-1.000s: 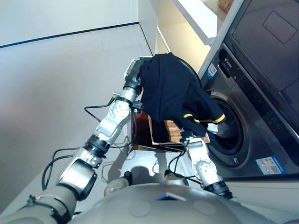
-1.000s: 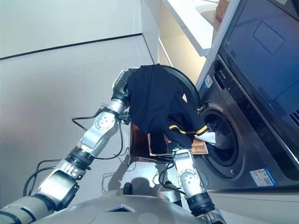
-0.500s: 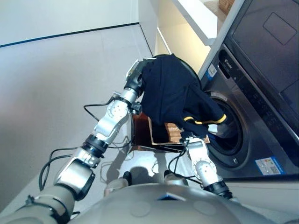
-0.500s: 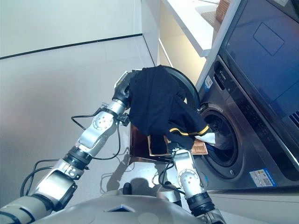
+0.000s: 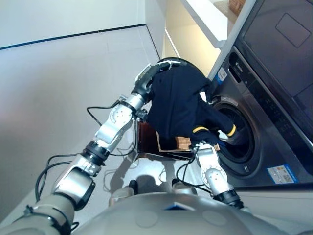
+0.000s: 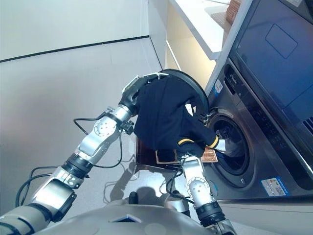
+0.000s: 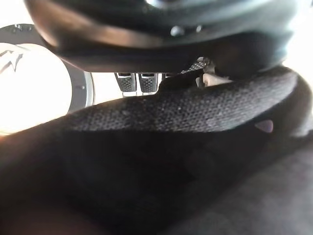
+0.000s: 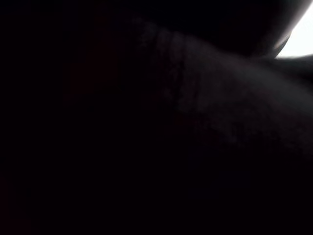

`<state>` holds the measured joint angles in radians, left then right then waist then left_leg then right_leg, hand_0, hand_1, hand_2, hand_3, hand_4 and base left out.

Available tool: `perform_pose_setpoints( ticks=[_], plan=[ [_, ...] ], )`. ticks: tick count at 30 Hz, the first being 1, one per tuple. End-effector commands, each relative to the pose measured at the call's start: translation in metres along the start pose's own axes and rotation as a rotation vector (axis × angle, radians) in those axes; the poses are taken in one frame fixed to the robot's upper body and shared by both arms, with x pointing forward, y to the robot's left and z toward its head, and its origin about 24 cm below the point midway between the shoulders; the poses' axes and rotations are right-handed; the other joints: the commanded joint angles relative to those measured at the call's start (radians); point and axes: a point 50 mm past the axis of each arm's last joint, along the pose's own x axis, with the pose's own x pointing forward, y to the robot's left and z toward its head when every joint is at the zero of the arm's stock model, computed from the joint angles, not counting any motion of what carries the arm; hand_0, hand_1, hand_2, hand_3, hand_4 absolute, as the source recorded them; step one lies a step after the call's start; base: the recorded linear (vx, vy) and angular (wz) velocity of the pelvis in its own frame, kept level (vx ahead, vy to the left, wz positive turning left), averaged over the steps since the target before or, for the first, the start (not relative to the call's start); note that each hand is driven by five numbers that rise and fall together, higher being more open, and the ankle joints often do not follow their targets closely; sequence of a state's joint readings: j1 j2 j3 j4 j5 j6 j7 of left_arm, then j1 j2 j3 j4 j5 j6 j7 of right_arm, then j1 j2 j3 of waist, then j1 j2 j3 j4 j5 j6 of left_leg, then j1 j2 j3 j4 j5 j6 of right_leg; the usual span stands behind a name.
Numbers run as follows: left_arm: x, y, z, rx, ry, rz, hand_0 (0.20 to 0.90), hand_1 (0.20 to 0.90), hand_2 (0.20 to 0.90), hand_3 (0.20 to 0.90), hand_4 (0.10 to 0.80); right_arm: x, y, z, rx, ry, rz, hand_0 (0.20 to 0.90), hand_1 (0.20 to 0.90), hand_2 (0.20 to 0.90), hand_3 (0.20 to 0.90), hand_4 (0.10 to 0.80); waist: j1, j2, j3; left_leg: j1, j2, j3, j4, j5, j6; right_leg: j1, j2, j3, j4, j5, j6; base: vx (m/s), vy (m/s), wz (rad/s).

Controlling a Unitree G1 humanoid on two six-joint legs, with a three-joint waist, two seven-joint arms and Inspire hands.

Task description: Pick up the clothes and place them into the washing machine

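With the right hand [image 5: 199, 145] hidden under the dark garment [image 5: 178, 105], so that I cannot tell its grip, the cloth may snag on the rim of the washing machine [image 5: 254, 142] opening and slide down to the floor.

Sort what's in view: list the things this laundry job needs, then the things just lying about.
Part of the job:
- dark garment with yellow cuff stripes, draped over the right arm
- washing machine, its door open
- left robot hand, at the garment's top edge
- right robot hand, hidden beneath the cloth

Just lying about:
- brown wooden box on the floor
- white shelf above
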<state>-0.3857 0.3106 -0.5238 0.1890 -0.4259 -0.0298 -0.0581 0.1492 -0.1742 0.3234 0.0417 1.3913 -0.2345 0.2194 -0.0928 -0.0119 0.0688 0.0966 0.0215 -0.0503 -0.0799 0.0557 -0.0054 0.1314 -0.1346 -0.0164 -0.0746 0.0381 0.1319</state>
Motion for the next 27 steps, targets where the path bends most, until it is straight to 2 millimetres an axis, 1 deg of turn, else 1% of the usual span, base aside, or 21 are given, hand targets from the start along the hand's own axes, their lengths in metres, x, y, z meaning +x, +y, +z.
perform_pose_setpoints(
  ticks=[1, 8, 12, 14, 16, 17, 18, 19, 20, 21, 22, 23, 24, 25, 26, 27],
  plan=[
    [0.02, -0.006, 0.056, 0.098, -0.238, -0.1, 0.9, 0.9, 0.9, 0.9, 0.8, 0.014, 0.044, 0.008, 0.056, -0.069, 0.273, 0.2, 0.2, 0.2, 0.2, 0.3, 0.033, 0.012, -0.101, -0.001, 0.024, 0.015, 0.007, -0.063, -0.028, -0.078, 0.017, -0.007, 0.112, -0.091, -0.013, 0.0, 0.0, 0.0],
    [0.018, 0.0, 0.054, 0.168, -0.218, -0.116, 0.9, 0.9, 0.9, 0.9, 0.8, 0.013, 0.043, 0.003, 0.107, -0.056, 0.269, 0.2, 0.2, 0.2, 0.2, 0.3, 0.035, 0.016, -0.102, -0.001, 0.023, 0.011, 0.007, -0.062, -0.03, -0.078, 0.016, -0.013, 0.115, -0.092, -0.013, -0.001, -0.001, 0.01],
    [0.016, 0.002, 0.045, 0.189, -0.174, -0.134, 0.9, 0.9, 0.9, 0.9, 0.8, 0.014, 0.045, 0.003, 0.117, -0.059, 0.279, 0.2, 0.2, 0.2, 0.2, 0.3, 0.037, 0.02, -0.102, -0.003, 0.021, 0.01, 0.008, -0.061, -0.029, -0.079, 0.015, -0.015, 0.116, -0.093, -0.013, -0.002, -0.001, 0.01],
    [0.012, 0.008, 0.036, 0.192, -0.143, -0.109, 0.9, 0.9, 0.9, 0.9, 0.8, 0.014, 0.046, 0.004, 0.111, -0.058, 0.287, 0.2, 0.2, 0.2, 0.2, 0.3, 0.04, 0.021, -0.102, -0.002, 0.022, 0.011, 0.008, -0.062, -0.029, -0.079, 0.015, -0.015, 0.116, -0.093, -0.012, 0.0, 0.0, 0.0],
    [0.002, 0.017, 0.025, 0.149, -0.122, -0.063, 0.9, 0.9, 0.9, 0.9, 0.8, 0.016, 0.049, 0.008, 0.096, -0.069, 0.307, 0.2, 0.2, 0.2, 0.2, 0.3, 0.043, 0.021, -0.103, -0.002, 0.022, 0.013, 0.008, -0.062, -0.029, -0.08, 0.015, -0.014, 0.116, -0.093, -0.013, 0.0, 0.0, 0.0],
    [0.002, 0.017, 0.025, 0.148, -0.122, -0.062, 0.9, 0.9, 0.9, 0.9, 0.8, 0.016, 0.049, 0.008, 0.096, -0.069, 0.307, 0.2, 0.2, 0.2, 0.2, 0.3, 0.043, 0.021, -0.103, -0.002, 0.022, 0.013, 0.008, -0.062, -0.029, -0.08, 0.015, -0.014, 0.116, -0.093, -0.013, 0.0, 0.0, 0.0],
    [-0.009, 0.024, 0.012, 0.112, -0.087, -0.022, 0.9, 0.9, 0.9, 0.9, 0.8, 0.018, 0.052, 0.013, 0.077, -0.083, 0.325, 0.2, 0.2, 0.2, 0.2, 0.3, 0.046, 0.021, -0.103, -0.001, 0.022, 0.015, 0.009, -0.063, -0.029, -0.08, 0.015, -0.012, 0.115, -0.092, -0.014, 0.0, 0.0, 0.0],
    [-0.009, 0.024, 0.012, 0.112, -0.087, -0.022, 0.9, 0.9, 0.9, 0.9, 0.8, 0.018, 0.052, 0.013, 0.077, -0.083, 0.325, 0.2, 0.2, 0.2, 0.2, 0.3, 0.046, 0.021, -0.103, -0.001, 0.022, 0.015, 0.009, -0.063, -0.029, -0.08, 0.015, -0.012, 0.115, -0.092, -0.014, -0.001, -0.007, -0.03],
    [-0.025, 0.033, -0.002, 0.079, -0.046, 0.019, 0.9, 0.9, 0.9, 0.9, 0.8, 0.02, 0.055, 0.02, 0.05, -0.109, 0.344, 0.2, 0.2, 0.2, 0.2, 0.3, 0.052, 0.02, -0.102, -0.001, 0.022, 0.015, 0.008, -0.063, -0.029, -0.079, 0.015, -0.012, 0.112, -0.092, -0.015, 0.0, 0.0, 0.0],
    [-0.032, 0.035, -0.009, 0.065, -0.021, 0.032, 0.9, 0.9, 0.9, 0.9, 0.8, 0.02, 0.056, 0.023, 0.042, -0.121, 0.355, 0.2, 0.2, 0.2, 0.2, 0.3, 0.054, 0.02, -0.103, -0.001, 0.023, 0.015, 0.008, -0.064, -0.028, -0.078, 0.015, -0.012, 0.112, -0.092, -0.015, 0.0, -0.002, -0.03],
    [-0.032, 0.035, -0.009, 0.065, -0.021, 0.033, 0.9, 0.9, 0.9, 0.9, 0.8, 0.02, 0.056, 0.023, 0.042, -0.12, 0.355, 0.2, 0.2, 0.2, 0.2, 0.3, 0.054, 0.02, -0.103, -0.001, 0.023, 0.015, 0.008, -0.064, -0.028, -0.078, 0.015, -0.012, 0.112, -0.092, -0.015, 0.0, 0.0, 0.0],
    [-0.047, 0.044, -0.024, 0.032, 0.033, 0.08, 0.9, 0.9, 0.9, 0.9, 0.8, 0.022, 0.059, 0.029, 0.019, -0.137, 0.37, 0.2, 0.2, 0.2, 0.2, 0.3, 0.06, 0.019, -0.103, 0.0, 0.023, 0.015, 0.008, -0.063, -0.028, -0.079, 0.016, -0.01, 0.111, -0.092, -0.016, 0.0, 0.0, 0.0],
    [-0.052, 0.047, -0.03, 0.033, 0.058, 0.097, 0.9, 0.9, 0.9, 0.9, 0.8, 0.023, 0.059, 0.031, 0.006, -0.143, 0.375, 0.2, 0.2, 0.2, 0.2, 0.3, 0.062, 0.019, -0.102, 0.0, 0.024, 0.014, 0.008, -0.063, -0.028, -0.078, 0.016, -0.011, 0.111, -0.093, -0.016, 0.0, 0.0, 0.0],
    [-0.052, 0.047, -0.03, 0.033, 0.058, 0.097, 0.9, 0.9, 0.9, 0.9, 0.8, 0.023, 0.059, 0.031, 0.006, -0.143, 0.375, 0.2, 0.2, 0.2, 0.2, 0.3, 0.062, 0.019, -0.102, 0.0, 0.024, 0.014, 0.008, -0.063, -0.028, -0.078, 0.016, -0.011, 0.111, -0.093, -0.016, 0.0, 0.0, 0.0],
    [-0.068, 0.056, -0.044, 0.028, 0.111, 0.156, 0.9, 0.9, 0.9, 0.9, 0.8, 0.024, 0.061, 0.037, -0.027, -0.158, 0.386, 0.2, 0.2, 0.2, 0.2, 0.3, 0.068, 0.014, -0.102, -0.001, 0.025, 0.012, 0.008, -0.063, -0.029, -0.078, 0.017, -0.012, 0.11, -0.093, -0.018, 0.0, 0.0, 0.0],
    [-0.074, 0.058, -0.05, 0.014, 0.128, 0.176, 0.9, 0.9, 0.9, 0.9, 0.8, 0.025, 0.062, 0.039, -0.037, -0.165, 0.392, 0.2, 0.2, 0.2, 0.2, 0.3, 0.071, 0.013, -0.101, -0.001, 0.024, 0.012, 0.007, -0.063, -0.029, -0.078, 0.018, -0.012, 0.109, -0.093, -0.018, 0.0, 0.0, 0.0]
  ],
)
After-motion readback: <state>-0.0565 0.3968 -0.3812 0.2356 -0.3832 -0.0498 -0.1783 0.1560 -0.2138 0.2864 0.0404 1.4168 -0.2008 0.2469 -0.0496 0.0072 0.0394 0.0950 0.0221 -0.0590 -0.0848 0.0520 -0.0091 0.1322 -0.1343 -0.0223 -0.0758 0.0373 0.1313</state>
